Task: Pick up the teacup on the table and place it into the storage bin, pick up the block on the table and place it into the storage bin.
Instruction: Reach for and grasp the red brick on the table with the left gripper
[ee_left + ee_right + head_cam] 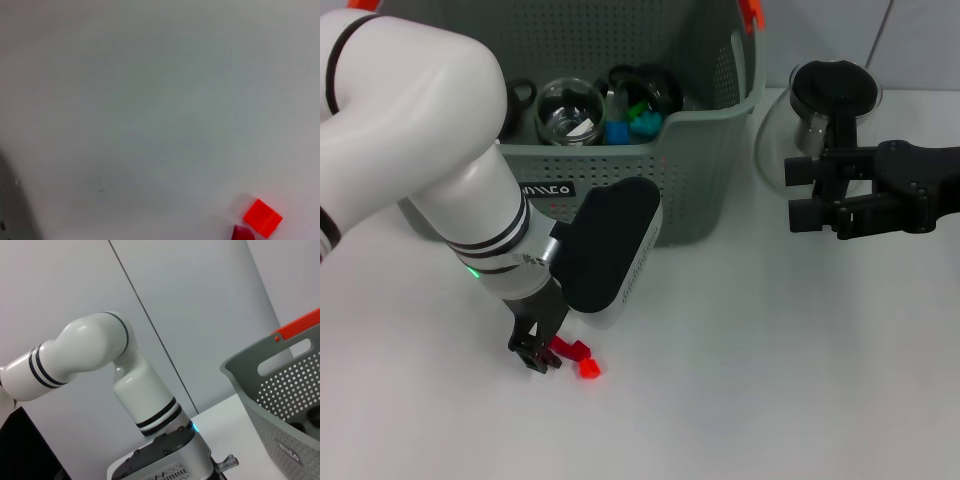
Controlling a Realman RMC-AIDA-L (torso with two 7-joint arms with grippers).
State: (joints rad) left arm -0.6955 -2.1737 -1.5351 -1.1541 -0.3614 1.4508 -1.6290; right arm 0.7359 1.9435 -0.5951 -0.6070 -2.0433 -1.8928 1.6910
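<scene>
A small bright red block lies on the white table, with a darker red piece touching it. My left gripper is low over the table, right beside the darker piece. The left wrist view shows the red block and the darker piece at the picture's edge. The grey perforated storage bin stands behind; a clear glass teacup sits inside it among blue and green blocks. My right gripper hovers open to the right of the bin, holding nothing.
A round glass pot with a black lid stands right of the bin, just behind my right gripper. The right wrist view shows the bin's wall and my left arm. Bare table spreads in front.
</scene>
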